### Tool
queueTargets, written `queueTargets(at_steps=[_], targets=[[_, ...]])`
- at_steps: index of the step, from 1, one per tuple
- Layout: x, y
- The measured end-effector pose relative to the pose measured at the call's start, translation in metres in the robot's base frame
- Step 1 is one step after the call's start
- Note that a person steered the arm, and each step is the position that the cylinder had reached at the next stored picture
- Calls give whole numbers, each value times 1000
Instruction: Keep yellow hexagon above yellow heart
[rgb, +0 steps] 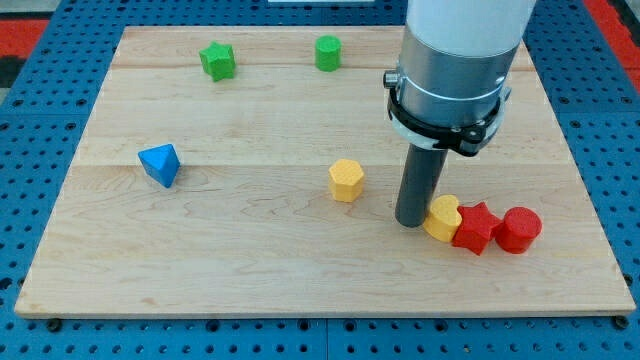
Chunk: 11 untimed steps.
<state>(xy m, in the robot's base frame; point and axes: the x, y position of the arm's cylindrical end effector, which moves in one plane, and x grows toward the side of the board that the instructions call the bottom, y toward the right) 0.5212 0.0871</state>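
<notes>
The yellow hexagon sits near the middle of the wooden board. The yellow heart lies lower and to the view's right of it, touching a red star. My tip rests on the board right against the heart's left side, between the hexagon and the heart. The hexagon is about 65 pixels to the left of the tip.
A red cylinder sits right of the red star. A blue triangle lies at the left. A green star and a green cylinder sit near the top edge. The arm's wide body hangs over the upper right.
</notes>
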Motion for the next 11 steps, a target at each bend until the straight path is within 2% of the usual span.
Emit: queueTargets(at_steps=[1,2,4,5,7,11], targets=[[28,-78],[17,-119],[-26,-98],[-31,-109],[-58,-92],[-56,64]])
